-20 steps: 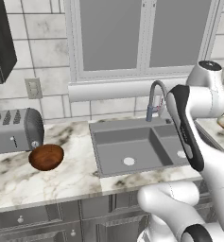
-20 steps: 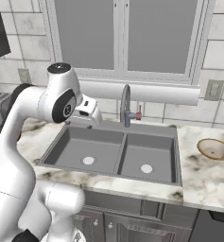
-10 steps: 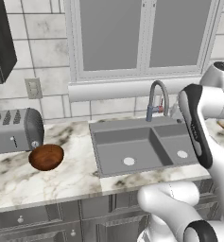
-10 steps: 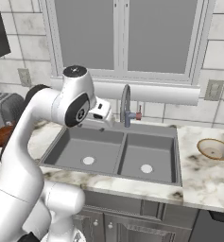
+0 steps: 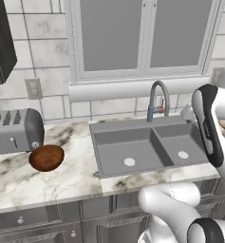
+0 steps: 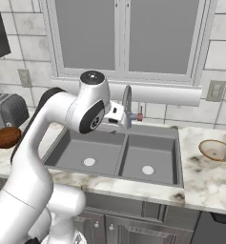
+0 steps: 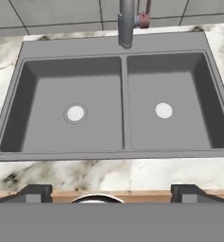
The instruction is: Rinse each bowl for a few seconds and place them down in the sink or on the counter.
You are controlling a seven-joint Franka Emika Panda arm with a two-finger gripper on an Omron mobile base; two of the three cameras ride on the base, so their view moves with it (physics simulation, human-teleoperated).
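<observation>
Arm has swung right across the base views; jaws spread wide, holding nothing.
Gripper (image 7: pixel 111 191) hangs over the sink (image 7: pixel 124 142). Brown bowl (image 5: pixel 46 157) sits lower left, beige bowl (image 6: pixel 218 150) centre right on the counter (image 6: pixel 205 176); pick one, descend over its rim.

grey window (image 5: pixel 142 35) in a tiled wall (image 5: pixel 42 28), toaster (image 5: pixel 14 130) left.
</observation>
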